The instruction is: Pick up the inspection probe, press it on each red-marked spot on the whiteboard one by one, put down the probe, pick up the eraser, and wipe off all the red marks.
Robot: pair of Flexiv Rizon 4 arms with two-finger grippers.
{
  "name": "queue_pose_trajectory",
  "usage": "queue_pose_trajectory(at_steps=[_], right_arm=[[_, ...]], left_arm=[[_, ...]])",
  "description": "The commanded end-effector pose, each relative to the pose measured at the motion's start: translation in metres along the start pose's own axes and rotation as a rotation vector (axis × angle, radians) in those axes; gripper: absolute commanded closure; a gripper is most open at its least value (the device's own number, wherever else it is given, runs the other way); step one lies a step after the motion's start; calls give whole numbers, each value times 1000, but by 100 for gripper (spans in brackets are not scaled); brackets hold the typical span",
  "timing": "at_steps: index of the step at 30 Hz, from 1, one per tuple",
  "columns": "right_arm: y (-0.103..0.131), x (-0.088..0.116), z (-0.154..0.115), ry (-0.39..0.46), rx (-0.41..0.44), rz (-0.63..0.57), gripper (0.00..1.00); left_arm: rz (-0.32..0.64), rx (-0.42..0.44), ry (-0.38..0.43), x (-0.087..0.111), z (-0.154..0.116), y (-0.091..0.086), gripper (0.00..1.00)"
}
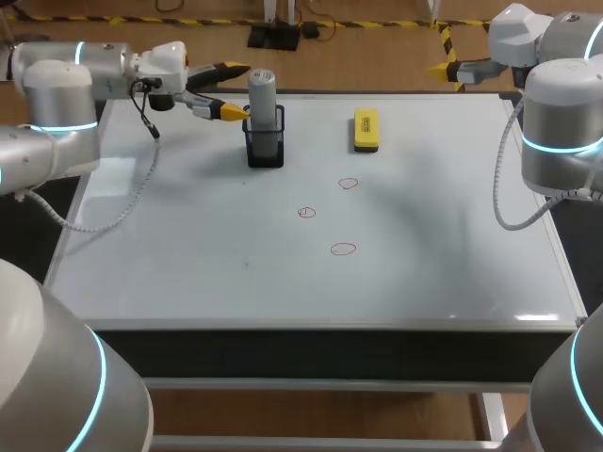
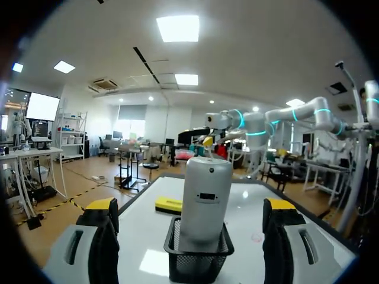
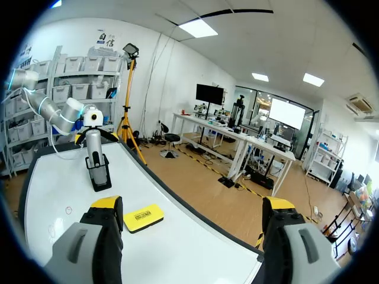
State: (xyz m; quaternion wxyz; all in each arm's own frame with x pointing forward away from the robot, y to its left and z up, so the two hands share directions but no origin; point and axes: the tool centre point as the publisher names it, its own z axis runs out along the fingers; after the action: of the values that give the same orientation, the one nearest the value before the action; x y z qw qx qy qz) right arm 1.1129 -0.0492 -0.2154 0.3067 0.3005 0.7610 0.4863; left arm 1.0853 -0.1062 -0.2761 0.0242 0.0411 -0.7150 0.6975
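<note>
Level along the tabletop's [image 1: 188, 245] far edge, the left claw [image 1: 242, 90] gapes wide, seemingly just short of the probe [image 1: 262, 94]; the right claw [image 3: 192, 204] is likewise wide.

A white desk [image 1: 188, 273] with a pale metal rim stands on a wooden floor [image 1: 377, 56]. Beyond the desk's far edge, yellow-and-black tape [image 1: 188, 21] lines the floor. Above the desk, ceiling panels [image 2: 177, 28] glow white.
</note>
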Motion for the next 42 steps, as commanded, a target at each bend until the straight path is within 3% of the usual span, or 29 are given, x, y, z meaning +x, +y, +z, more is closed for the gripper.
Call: queue_pose_trajectory(at_steps=[1,15,24,42], right_arm=[[0,0,0,1,-1,0,0],[0,0,0,1,-1,0,0],[0,0,0,1,-1,0,0],[0,0,0,1,-1,0,0]], left_arm=[[-9,-13,34,-6,13,4,0],[-15,14,-13,0,42,10,0],[-9,25,-47,6,48,14,0],[31,-1,-34,14,54,-1,0]])
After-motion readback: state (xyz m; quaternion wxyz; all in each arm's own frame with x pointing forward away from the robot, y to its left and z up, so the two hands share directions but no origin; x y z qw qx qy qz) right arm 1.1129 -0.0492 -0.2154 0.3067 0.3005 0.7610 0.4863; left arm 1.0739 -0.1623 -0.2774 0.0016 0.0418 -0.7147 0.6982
